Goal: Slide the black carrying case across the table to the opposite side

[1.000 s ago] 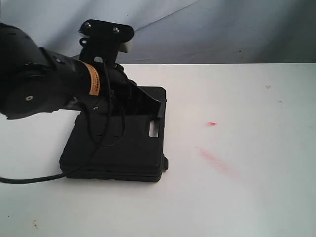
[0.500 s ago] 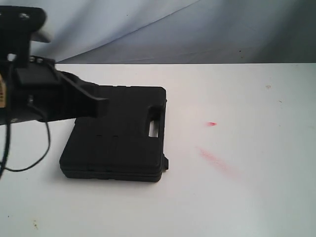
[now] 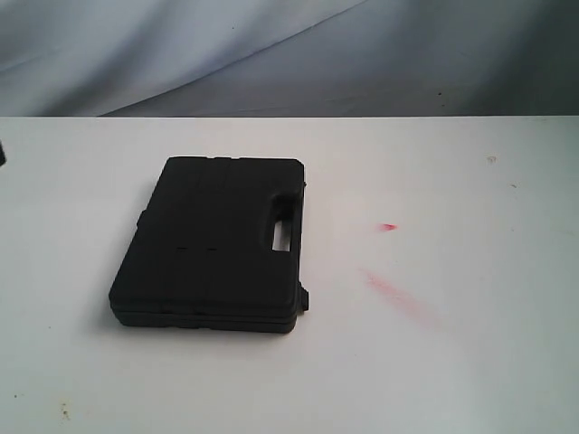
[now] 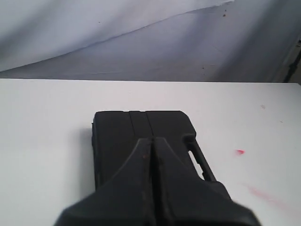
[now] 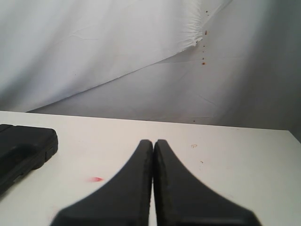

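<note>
The case [image 3: 213,244] lies flat on the tabletop [image 3: 452,362], handle slot [image 3: 280,237] facing the red smear [image 3: 393,291], free to slide since the left tool [image 4: 152,141] and right tool [image 5: 153,142] are both pinched closed, holding nothing

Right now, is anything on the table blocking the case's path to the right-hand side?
Nothing visible does. In the exterior view, only flat red smears lie on the table between the case and the right side; no object stands there.
</note>
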### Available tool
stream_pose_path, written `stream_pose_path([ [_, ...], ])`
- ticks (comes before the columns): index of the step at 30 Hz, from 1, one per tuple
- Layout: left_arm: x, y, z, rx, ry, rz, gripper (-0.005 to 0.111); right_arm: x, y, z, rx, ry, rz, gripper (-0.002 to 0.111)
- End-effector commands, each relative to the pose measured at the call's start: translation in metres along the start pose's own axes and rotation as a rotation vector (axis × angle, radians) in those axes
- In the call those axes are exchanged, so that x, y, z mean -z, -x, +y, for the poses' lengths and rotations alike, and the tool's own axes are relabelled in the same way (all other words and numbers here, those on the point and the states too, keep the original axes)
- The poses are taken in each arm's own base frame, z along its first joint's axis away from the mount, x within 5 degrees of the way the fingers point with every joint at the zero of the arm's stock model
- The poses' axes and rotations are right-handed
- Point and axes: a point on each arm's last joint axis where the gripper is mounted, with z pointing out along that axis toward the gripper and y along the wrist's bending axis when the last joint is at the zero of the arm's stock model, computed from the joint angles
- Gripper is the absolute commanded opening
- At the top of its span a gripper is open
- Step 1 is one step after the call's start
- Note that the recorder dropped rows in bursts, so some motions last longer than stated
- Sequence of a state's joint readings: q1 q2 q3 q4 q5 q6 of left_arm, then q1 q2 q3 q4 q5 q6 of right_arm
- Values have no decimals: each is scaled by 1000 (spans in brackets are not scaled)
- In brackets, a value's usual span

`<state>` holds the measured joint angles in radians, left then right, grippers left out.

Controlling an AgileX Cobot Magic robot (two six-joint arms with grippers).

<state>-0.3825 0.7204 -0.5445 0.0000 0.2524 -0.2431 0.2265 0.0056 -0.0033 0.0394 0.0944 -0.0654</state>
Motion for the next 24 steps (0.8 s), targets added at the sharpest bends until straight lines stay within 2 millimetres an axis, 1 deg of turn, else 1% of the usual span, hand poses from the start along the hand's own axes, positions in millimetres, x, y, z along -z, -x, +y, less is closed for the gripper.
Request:
stream_pose_path([
  [1, 15, -13, 8, 11, 18, -54, 0, 0, -1, 0, 3, -6, -4, 0],
  [5, 26, -28, 14, 19, 18, -139, 0, 0, -1, 0, 3, -6, -4, 0],
  [12, 36, -61, 21, -20, 3, -255, 0, 0, -1, 0, 3, -6, -4, 0],
  [17, 37, -88, 28, -36, 12, -288, 0, 0, -1, 0, 3, -6, -4, 0],
  [24, 35, -110, 37, -23, 48, -310, 0, 0, -1, 0, 3, -6, -4, 0],
])
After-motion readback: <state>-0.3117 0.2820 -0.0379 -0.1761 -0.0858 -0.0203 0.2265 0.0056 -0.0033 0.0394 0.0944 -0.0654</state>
